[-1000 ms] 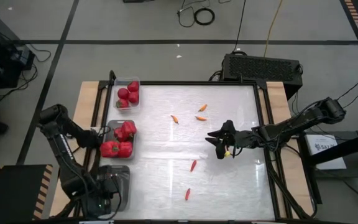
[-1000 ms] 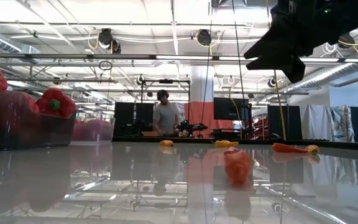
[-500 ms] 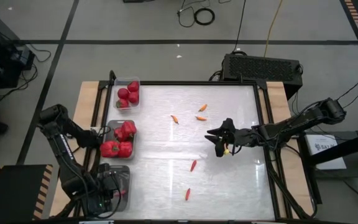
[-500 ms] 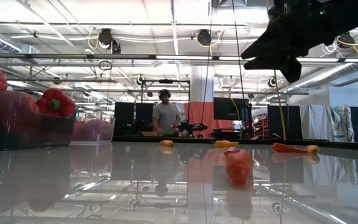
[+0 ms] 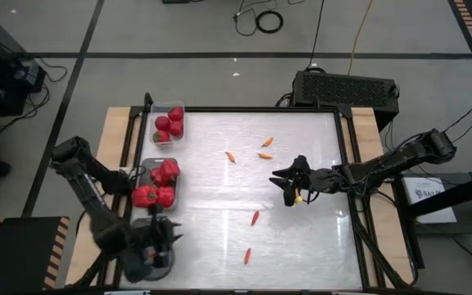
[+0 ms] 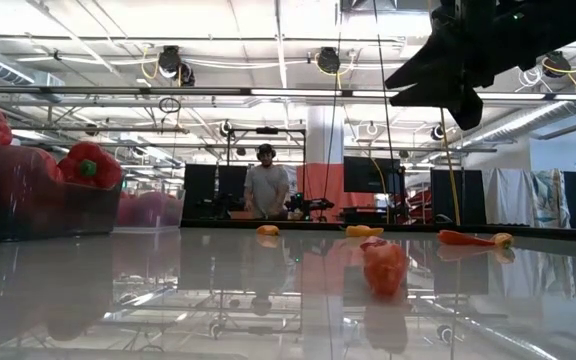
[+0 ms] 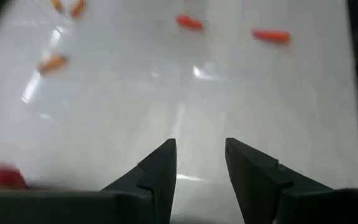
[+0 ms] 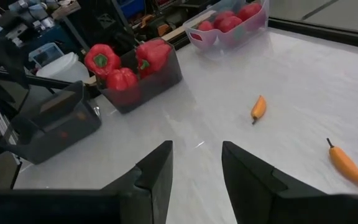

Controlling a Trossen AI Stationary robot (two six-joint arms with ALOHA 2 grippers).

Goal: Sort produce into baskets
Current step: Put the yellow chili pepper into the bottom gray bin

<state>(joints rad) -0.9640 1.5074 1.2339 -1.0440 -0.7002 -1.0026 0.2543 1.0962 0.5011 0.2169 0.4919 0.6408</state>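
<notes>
Produce mostly sorted, chilies left
We see tomatoes [image 5: 169, 124] and bell peppers [image 5: 157, 185] binned; six chilies [image 5: 255, 218] lie loose on the table [image 5: 318, 246]; left gripper [image 7: 200, 163] and right gripper [image 8: 196, 167] gape, empty

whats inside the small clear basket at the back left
Small round red tomatoes fill the small clear basket. How many lie underneath the top ones cannot be seen.

Red tomatoes [image 5: 169, 124] in clear basket [image 5: 179, 106]; red bell peppers [image 5: 159, 184], green-stemmed, in grey basket [image 5: 147, 164]; orange-red chili peppers [image 5: 255, 217] beside the black right tool [image 5: 292, 187]; glossy white counter [image 5: 211, 238].
</notes>
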